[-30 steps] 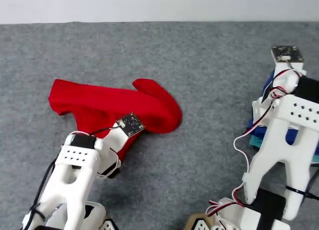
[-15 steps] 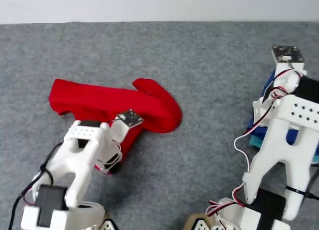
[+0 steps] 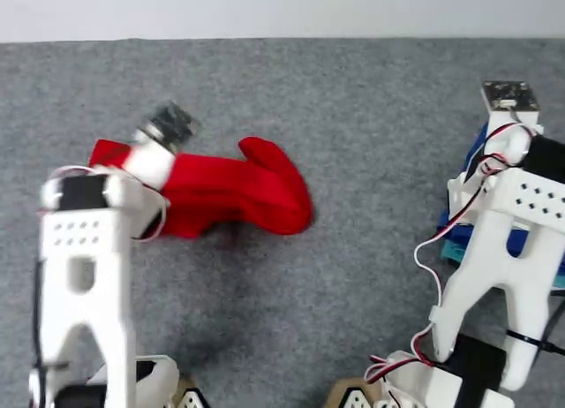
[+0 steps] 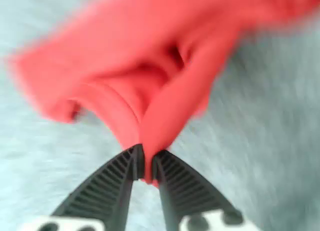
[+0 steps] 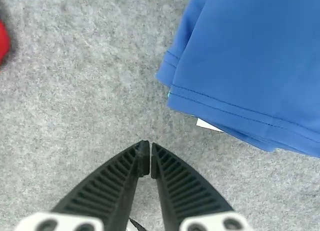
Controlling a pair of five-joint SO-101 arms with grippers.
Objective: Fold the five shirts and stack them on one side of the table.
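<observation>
The left gripper (image 4: 145, 163) pinches a fold of the red shirt (image 3: 234, 192), which lies bunched toward nine o'clock on the grey mat (image 3: 353, 117). The right gripper (image 5: 146, 158), fingers together and empty, hovers just beside the blue shirt (image 5: 250, 56) at three o'clock.

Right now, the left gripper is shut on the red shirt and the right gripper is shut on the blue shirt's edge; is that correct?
Not quite: the right gripper is shut on nothing, over the grey table cover beside the blue shirt, as the right wrist view shows. The left gripper is indeed shut on the red shirt.
</observation>
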